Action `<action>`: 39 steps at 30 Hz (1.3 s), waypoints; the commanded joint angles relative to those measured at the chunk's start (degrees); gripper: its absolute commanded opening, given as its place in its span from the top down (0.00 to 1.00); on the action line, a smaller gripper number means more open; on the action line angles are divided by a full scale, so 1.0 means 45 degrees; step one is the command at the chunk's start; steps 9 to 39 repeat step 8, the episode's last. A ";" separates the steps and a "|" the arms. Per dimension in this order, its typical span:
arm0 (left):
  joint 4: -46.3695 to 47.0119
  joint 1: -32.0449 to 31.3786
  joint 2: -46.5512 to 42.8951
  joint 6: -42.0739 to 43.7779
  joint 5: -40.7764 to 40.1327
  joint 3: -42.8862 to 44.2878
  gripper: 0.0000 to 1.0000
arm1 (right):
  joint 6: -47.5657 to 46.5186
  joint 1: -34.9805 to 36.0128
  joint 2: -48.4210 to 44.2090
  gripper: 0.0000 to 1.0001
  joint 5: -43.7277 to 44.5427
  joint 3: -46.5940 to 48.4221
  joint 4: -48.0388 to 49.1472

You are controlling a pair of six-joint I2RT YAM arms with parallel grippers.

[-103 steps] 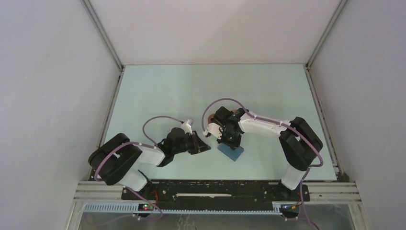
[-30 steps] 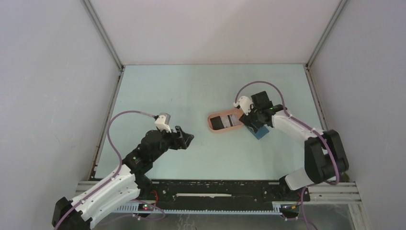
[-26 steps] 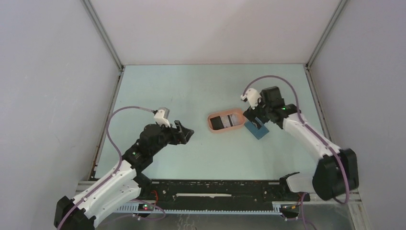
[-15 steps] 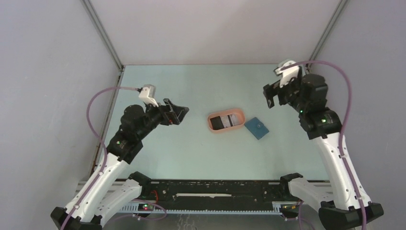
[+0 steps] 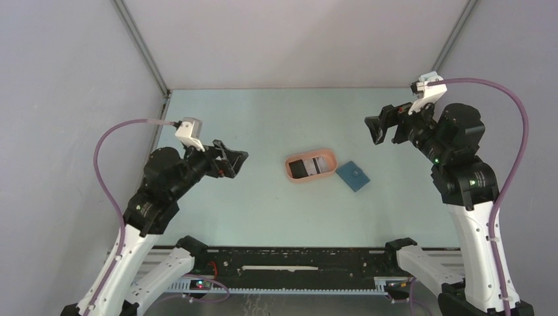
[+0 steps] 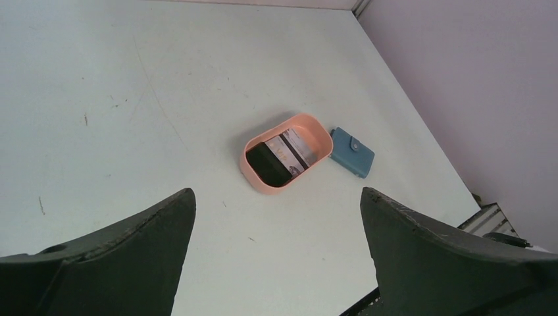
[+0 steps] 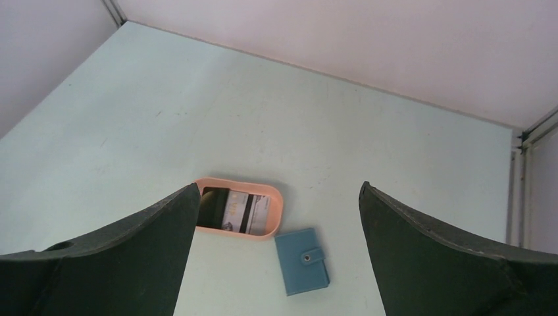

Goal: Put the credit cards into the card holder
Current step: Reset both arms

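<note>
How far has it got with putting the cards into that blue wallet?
Nothing looks done: the cards lie in the pink tray, and the blue wallet sits closed beside it. Nothing is in hand: left claw and right claw hang open, empty. The whole job is left.

The tray is coloured salmon pink. One black card is seen in it, beside pale cards marked with dark stripes and faint print. The wallet is plain blue. The table is tinted pale mint, the walls pale lilac-grey. The arms are finished in white and black.
</note>
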 commanded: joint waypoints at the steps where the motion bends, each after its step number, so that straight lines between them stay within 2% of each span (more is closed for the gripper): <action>1: -0.0395 0.0104 -0.0393 0.0450 -0.0073 0.0743 0.00 | 0.0906 -0.0165 -0.0243 0.00 -0.0427 0.0298 -0.0197; 8: -0.0417 0.0105 -0.0644 0.0538 0.0134 0.0585 0.00 | 0.1151 -0.0575 -0.0275 0.00 -0.1203 0.0246 -0.0229; 39: -0.0417 0.0105 -0.0644 0.0538 0.0134 0.0585 0.00 | 0.1151 -0.0575 -0.0275 0.00 -0.1203 0.0246 -0.0229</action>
